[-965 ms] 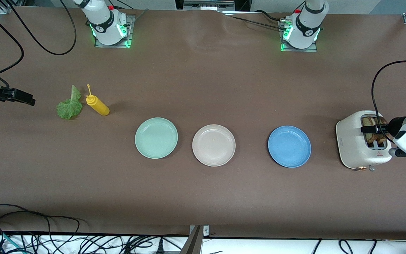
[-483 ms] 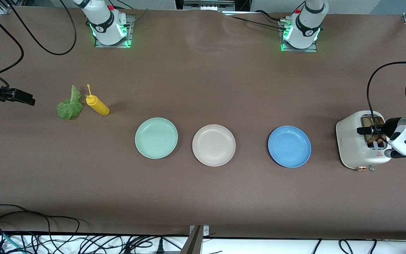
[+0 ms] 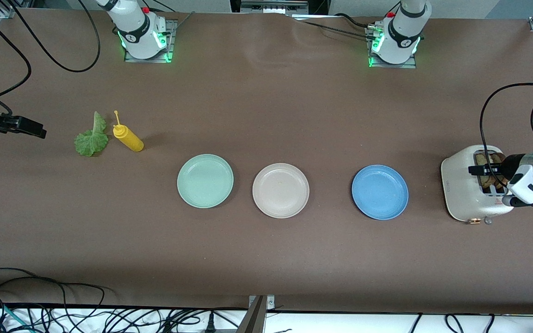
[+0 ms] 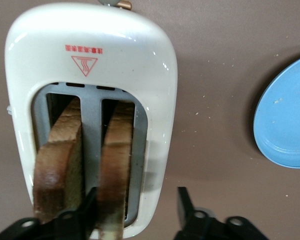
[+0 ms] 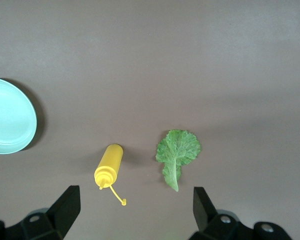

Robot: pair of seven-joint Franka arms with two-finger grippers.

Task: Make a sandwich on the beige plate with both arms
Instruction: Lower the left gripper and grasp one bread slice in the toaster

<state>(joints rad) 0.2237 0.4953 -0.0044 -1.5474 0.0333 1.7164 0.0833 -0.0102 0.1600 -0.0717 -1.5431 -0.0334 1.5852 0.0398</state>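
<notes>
Bright even overhead light, soft short shadows, glare on toaster — sharp focus

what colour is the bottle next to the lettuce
Yellow. The bottle lies beside the lettuce, clearest in the right wrist view.

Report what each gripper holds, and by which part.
Nothing is held. The left gripper stands open around one bread slice in the toaster, not clamped; the right gripper waits open at its end of the table.

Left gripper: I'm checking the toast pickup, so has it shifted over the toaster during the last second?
Yes. The left gripper has shifted slightly toward the plates, over the bread slices.
</notes>
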